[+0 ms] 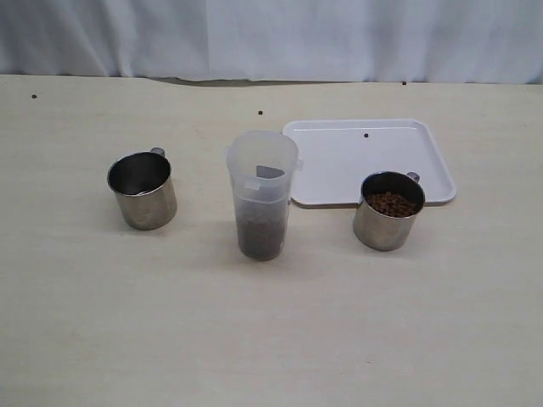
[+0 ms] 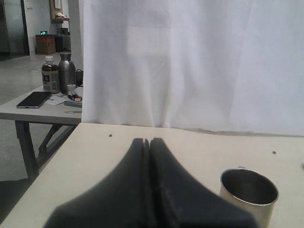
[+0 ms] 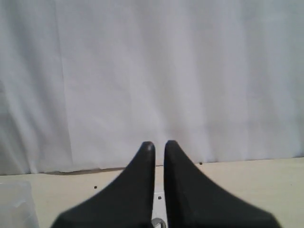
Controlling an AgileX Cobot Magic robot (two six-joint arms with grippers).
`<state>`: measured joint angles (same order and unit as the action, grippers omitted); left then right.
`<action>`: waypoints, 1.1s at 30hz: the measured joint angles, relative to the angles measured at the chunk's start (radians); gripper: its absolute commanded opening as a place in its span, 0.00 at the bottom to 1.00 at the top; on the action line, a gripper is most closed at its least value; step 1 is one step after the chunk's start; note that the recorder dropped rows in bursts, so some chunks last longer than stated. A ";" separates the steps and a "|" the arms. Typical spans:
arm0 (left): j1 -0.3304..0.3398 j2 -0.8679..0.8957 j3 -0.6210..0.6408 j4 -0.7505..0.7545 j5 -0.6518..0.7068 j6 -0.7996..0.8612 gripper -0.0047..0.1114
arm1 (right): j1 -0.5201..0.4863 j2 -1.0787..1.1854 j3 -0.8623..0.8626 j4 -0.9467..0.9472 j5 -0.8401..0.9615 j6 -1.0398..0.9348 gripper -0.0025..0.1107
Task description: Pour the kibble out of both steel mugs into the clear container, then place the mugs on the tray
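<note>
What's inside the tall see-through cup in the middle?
Dark-brown kibble fills the bottom part of the clear container; the upper part looks empty. The frosted wall blurs it, so single pellets and the very bottom cannot be made out.

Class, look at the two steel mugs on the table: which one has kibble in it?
The right-hand mug, in front of the tray, is full of brown kibble; the left-hand mug shows only bare steel inside.
</note>
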<state>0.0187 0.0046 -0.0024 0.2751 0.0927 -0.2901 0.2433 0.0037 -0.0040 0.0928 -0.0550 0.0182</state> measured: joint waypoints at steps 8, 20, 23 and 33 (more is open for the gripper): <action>0.000 0.000 0.000 0.000 0.000 0.000 0.04 | 0.000 0.280 0.000 0.000 -0.032 0.002 0.07; 0.000 0.000 0.000 0.000 0.000 0.000 0.04 | 0.000 0.937 0.000 -0.225 -0.448 0.187 0.07; 0.000 0.000 0.000 0.000 0.000 0.000 0.04 | 0.000 1.180 0.000 -0.225 -0.586 0.163 0.07; 0.000 0.000 0.000 0.000 0.000 0.000 0.04 | 0.000 1.682 -0.008 -0.278 -1.045 -0.068 0.07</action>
<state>0.0187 0.0046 -0.0024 0.2751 0.0927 -0.2901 0.2433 1.6861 -0.0118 -0.1855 -1.1001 -0.0502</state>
